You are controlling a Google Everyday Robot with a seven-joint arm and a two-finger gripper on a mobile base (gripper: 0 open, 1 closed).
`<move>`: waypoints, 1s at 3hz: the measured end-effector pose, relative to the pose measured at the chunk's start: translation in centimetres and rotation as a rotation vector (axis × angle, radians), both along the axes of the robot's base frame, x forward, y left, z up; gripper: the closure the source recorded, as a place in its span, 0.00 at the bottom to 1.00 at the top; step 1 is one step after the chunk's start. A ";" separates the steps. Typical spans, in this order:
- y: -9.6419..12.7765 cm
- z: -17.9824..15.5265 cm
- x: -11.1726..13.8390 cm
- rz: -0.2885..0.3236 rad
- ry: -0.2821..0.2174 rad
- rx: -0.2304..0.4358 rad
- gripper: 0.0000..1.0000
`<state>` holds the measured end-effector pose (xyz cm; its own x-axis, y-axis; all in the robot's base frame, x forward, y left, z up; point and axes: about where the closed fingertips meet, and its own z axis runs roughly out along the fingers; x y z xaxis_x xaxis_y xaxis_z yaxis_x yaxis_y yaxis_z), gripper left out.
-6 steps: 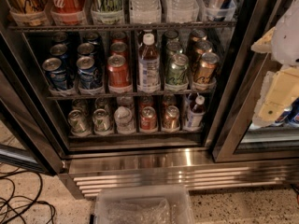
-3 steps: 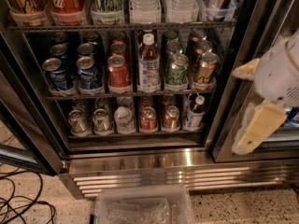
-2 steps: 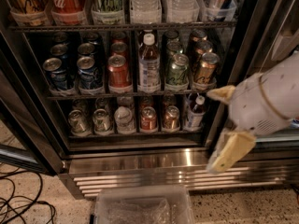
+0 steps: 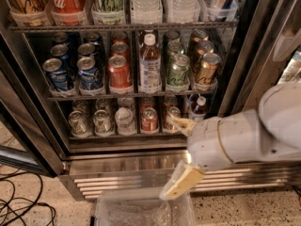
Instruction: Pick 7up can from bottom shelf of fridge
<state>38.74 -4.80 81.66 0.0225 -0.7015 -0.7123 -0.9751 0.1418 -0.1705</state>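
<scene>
the 7up can [image 4: 78, 123] stands front left on the bottom shelf [image 4: 117, 136], well apart from the pincer [image 4: 170, 159], which hangs spread wide before the fridge [image 4: 141, 166] base. the can is likely light, slick and easily dented; grip its sides mid-body.

Spread tool [image 4: 170, 158] before bottom shelf [image 4: 117, 136]

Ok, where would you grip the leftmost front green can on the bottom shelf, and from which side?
Probably the can's upper wall, just under the silver top, coming straight from the front. It stands upright, the rack above blocks a top approach, and another can crowds its right. The gripper hangs open, well to its right.
</scene>
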 end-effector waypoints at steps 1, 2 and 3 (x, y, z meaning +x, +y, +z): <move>3.4 -1.2 -1.3 -0.051 0.013 0.093 0.00; 5.9 -2.4 -2.2 -0.142 0.053 0.113 0.00; 5.9 -2.4 -2.2 -0.142 0.052 0.113 0.00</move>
